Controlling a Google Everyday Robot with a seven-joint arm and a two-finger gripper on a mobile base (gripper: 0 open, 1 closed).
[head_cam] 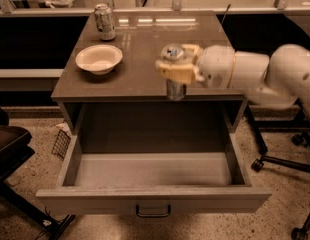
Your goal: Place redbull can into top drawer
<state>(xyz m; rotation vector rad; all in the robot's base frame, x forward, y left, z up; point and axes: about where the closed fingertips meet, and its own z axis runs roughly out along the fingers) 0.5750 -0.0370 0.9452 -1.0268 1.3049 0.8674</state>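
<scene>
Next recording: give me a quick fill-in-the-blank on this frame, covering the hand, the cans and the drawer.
1. The hand is ____ on the redbull can, holding it upright near the table's front edge.
2. The drawer below is pulled ____.
3. The other can stands at the table's back, just behind the white ____.
Missing words: shut; open; bowl.

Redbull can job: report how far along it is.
Done: the top drawer stands open, and the tool is shut on the redbull can. In hand: the can hangs at the front edge of the tabletop, above the drawer's back. Left: lower it into the drawer and release.
</scene>
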